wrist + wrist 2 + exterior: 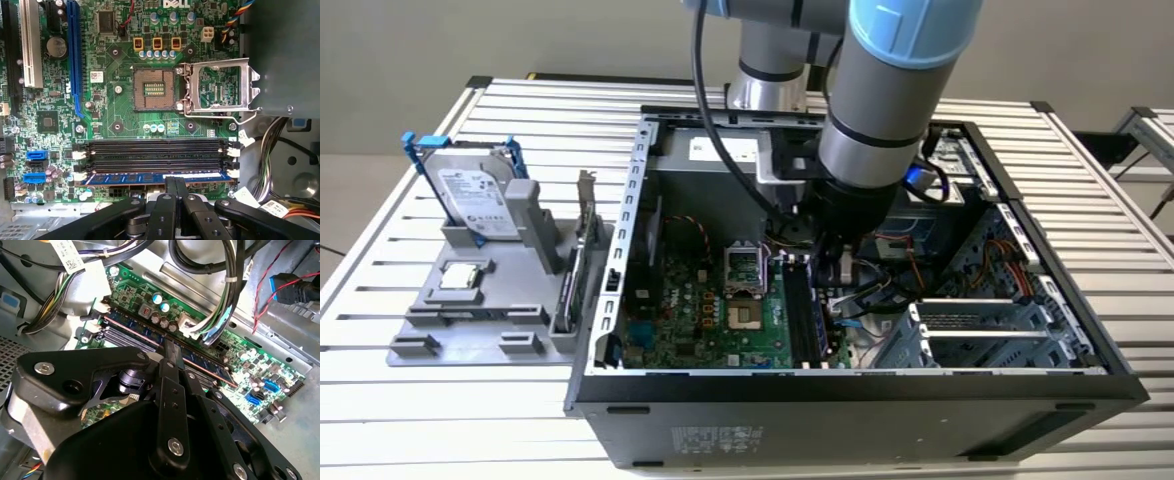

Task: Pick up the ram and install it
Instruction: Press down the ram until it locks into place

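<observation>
Black tool linkage in the foreground of both wrist views; its two fingers are pressed together, their tips at the upper edge of the ram. The ram — a long blue-green stick with a row of dark chips — stands on edge in the slot nearest the tool, beside empty black slots with white end clips. White barcode labels hang on the cable bundles and a small white sticker sits on the green board; none is legible enough to describe further. An open socket with its metal frame raised lies beyond the slots. In the exterior view the open case rests on a slatted metal bench — a grey holder with a drive in a blue frame stands to the exterior view's left of the case.
</observation>
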Controlling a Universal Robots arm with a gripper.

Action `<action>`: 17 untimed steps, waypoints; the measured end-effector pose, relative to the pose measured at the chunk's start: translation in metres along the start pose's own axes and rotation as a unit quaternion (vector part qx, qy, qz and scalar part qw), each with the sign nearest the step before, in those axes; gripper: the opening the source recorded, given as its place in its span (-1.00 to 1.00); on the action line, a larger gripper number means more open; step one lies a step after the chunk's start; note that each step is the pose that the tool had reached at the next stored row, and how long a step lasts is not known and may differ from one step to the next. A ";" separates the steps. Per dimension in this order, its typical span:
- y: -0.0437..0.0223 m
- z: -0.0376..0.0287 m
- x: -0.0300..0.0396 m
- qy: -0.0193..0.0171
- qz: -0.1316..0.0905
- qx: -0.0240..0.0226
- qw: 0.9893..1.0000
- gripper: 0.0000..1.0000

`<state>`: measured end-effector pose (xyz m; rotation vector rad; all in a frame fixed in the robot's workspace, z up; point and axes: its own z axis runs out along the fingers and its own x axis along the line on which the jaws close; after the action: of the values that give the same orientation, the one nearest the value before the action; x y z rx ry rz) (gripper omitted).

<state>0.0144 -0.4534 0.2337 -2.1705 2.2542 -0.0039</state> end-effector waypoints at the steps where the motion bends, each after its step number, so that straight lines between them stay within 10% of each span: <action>1: 0.0000 0.0009 0.0000 0.000 -0.001 0.000 1.000 -1.00; 17: 0.0001 0.0145 0.0002 -0.002 -0.007 -0.001 1.000 -1.00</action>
<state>0.0144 -0.4535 0.2192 -2.1847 2.2377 0.0033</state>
